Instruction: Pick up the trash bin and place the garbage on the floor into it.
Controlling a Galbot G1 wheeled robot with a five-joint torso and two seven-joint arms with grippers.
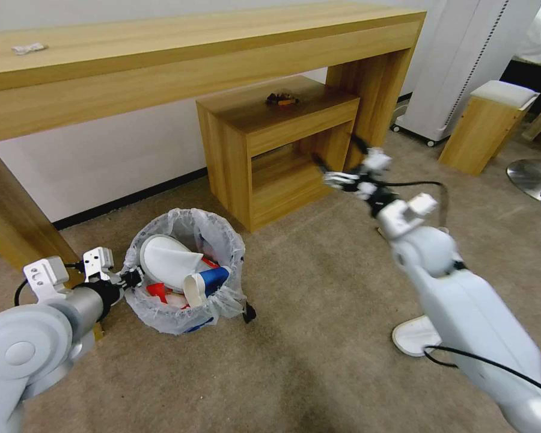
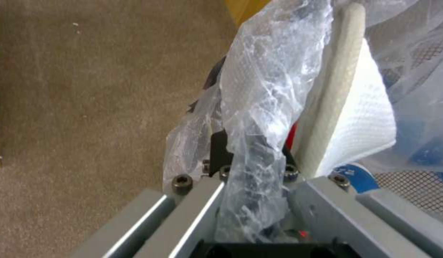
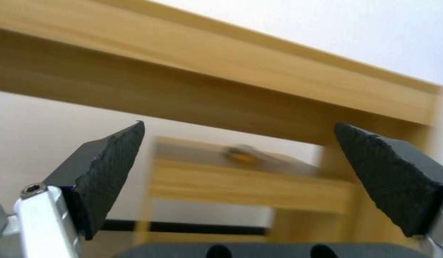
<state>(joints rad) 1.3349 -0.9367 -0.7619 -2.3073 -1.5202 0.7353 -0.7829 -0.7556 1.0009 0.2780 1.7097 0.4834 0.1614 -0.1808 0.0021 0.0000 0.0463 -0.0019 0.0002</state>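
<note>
My left gripper (image 1: 132, 278) is pinching the trash bin (image 1: 185, 270) rim on the near-left floor (image 1: 318, 337). My right gripper (image 1: 333, 174) is hanging wide open, empty. I should be keeping the bin level.

The trash bin (image 1: 183, 273) sits at lower left of the head frame on the floor (image 1: 318, 337), before the wall and just left of the small shelf unit (image 1: 276, 147); that unit stands under the long desk (image 1: 162, 66), which spans the top of the frame; a slipper (image 1: 167, 260) and a paper cup (image 1: 204, 284) lie inside the bin, the cup right of the slipper; the left gripper (image 1: 132, 278) is at the bin's left rim; the right gripper (image 1: 327, 174) hangs at centre right, before the shelf unit; another slipper (image 1: 415, 334) lies on the floor at lower right, partly behind the right arm; a stool (image 1: 490, 123) stands at upper right.
</note>
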